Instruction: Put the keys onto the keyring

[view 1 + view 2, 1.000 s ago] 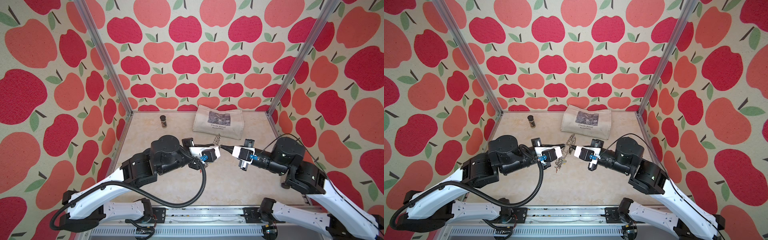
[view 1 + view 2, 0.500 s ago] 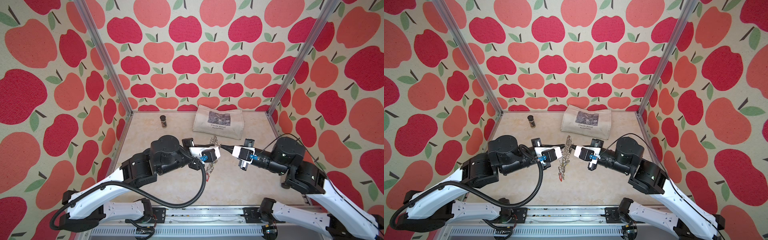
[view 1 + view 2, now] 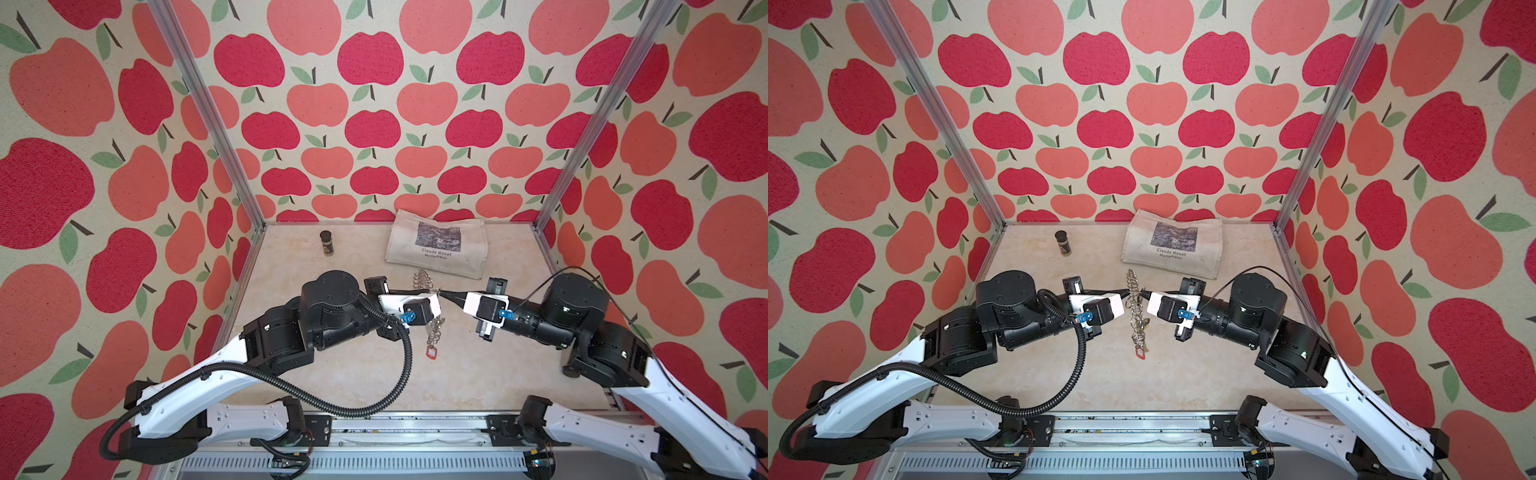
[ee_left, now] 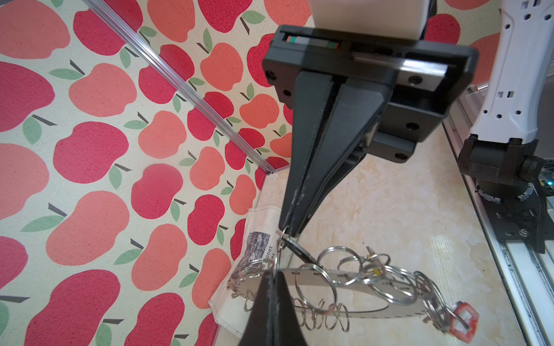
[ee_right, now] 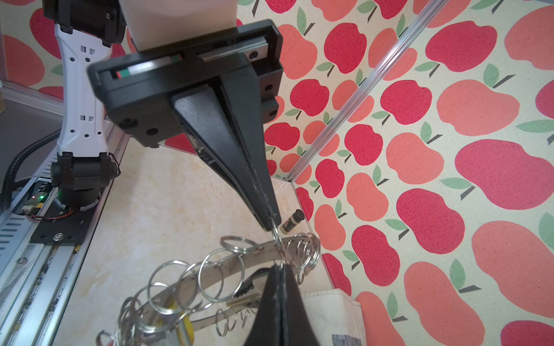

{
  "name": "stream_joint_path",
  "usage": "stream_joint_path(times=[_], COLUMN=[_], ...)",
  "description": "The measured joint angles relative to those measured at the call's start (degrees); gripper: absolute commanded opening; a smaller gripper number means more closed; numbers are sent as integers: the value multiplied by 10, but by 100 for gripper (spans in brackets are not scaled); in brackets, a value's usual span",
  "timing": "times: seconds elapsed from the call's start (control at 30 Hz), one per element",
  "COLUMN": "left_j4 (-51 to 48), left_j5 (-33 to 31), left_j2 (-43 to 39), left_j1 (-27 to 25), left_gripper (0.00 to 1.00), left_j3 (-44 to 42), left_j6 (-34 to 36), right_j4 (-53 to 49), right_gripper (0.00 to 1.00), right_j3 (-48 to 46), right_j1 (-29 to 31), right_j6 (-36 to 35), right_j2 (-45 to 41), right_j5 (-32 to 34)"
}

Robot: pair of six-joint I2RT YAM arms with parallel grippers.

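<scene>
Grey keyring (image 3: 1135, 316) aloft (walls (image 3: 1142, 124) well apart)

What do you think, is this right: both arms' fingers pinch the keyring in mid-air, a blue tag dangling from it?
The tag is red, not blue; both top views show it. Otherwise right: the left fingers and right fingers pinch the keyring in mid-air.

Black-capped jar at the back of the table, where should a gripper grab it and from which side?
Best bet: pinch the black-capped jar across its round body below the cap, coming in from the front. It stands upright, well apart from the tote bag.
</scene>
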Motion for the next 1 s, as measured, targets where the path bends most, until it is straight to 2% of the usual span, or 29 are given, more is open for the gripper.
stream_joint_path(times=[1.0], left_j4=[-73], left_j5=[26], left_j2=[29], left_j1=[8], left_gripper=[0], left_j3=[60], left_j6=[-35], right_j4=[8], right_gripper=[0], right_j3=[-4], right_j1=[23], right_j6=[-26], right_j2=[-3], right_j5=[11])
